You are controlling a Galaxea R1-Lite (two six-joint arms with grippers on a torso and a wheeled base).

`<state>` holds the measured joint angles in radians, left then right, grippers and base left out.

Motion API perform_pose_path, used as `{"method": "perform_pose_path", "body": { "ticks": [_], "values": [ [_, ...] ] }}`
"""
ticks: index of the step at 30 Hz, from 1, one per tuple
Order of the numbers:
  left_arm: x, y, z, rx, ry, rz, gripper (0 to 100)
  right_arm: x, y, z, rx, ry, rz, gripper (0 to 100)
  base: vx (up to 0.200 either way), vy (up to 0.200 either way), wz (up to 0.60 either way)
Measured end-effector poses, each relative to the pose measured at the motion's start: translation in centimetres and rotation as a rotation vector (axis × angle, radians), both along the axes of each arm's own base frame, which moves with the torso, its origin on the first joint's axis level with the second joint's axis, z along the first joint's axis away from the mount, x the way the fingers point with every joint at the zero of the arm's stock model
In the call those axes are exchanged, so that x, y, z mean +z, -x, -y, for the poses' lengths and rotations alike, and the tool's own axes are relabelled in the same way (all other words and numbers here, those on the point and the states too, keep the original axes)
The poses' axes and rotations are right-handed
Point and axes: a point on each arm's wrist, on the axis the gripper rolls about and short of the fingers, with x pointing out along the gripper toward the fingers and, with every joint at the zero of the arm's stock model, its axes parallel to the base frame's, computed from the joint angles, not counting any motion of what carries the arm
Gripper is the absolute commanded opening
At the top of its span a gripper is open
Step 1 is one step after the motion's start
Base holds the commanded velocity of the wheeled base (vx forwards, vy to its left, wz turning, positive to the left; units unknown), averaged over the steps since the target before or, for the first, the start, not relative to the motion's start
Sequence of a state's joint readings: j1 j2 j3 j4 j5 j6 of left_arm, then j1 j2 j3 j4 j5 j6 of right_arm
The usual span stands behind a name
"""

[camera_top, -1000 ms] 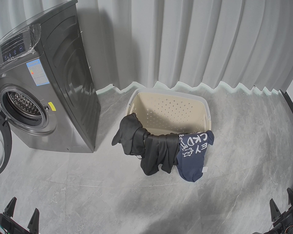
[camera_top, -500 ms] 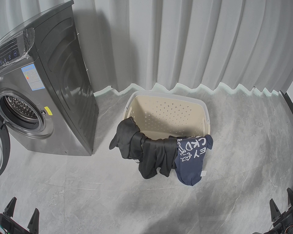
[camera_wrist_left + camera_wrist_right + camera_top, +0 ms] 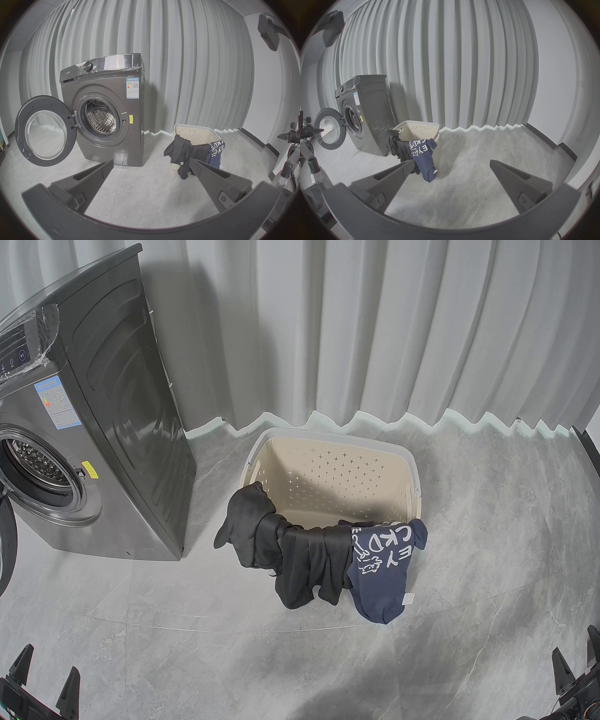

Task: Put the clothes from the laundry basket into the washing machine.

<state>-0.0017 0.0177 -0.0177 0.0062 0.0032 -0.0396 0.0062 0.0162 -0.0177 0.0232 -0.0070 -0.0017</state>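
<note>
**Draped over the laundry basket [image 3: 337, 474]**

Black garment [image 3: 300, 552] and navy T-shirt [image 3: 382, 580] side by side on near rim, on floor near washing machine [image 3: 119, 427], door [image 3: 43, 131] swung open. Left hand [image 3: 49, 665], right hand [image 3: 574, 646]: spread, empty, low.

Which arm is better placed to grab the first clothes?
Probably left: the black clothes hang over the laundry basket on its left, toward the open left tool, and the washing machine stands that side too.

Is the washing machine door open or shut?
Open: the grey washing machine's round glass door is swung wide, exposing the steel drum.
</note>
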Motion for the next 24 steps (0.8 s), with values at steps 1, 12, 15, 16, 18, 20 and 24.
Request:
{"method": "perform_pose_path", "body": {
  "ticks": [1,12,15,16,18,20,24],
  "values": [
    [0.00,0.00,0.00,0.000,0.000,0.000,100,0.00,0.00,0.00,0.000,-0.002,0.000,100,0.000,0.000,0.00],
    [0.00,0.00,0.00,0.001,0.000,0.000,100,0.00,0.00,0.01,-0.002,-0.005,0.000,100,0.000,0.000,0.00],
    [0.00,0.00,0.00,0.000,0.000,0.000,100,0.00,0.00,0.02,-0.002,-0.016,0.000,100,0.000,0.000,0.00],
    [0.00,0.00,0.00,0.001,0.000,0.000,100,0.00,0.00,0.02,-0.003,-0.017,0.000,100,0.000,0.000,0.00],
    [0.00,0.00,0.00,0.000,0.000,0.000,100,0.00,0.00,0.02,-0.003,-0.016,0.000,100,0.000,-0.200,0.00],
    [0.00,0.00,0.00,0.000,0.000,0.000,100,0.00,0.00,0.02,-0.003,-0.015,0.000,100,0.000,-0.200,0.00],
    [0.00,0.00,0.00,0.001,0.000,0.000,100,0.00,0.00,0.02,-0.003,-0.012,0.000,100,0.000,-0.100,0.00]
  ]
}}
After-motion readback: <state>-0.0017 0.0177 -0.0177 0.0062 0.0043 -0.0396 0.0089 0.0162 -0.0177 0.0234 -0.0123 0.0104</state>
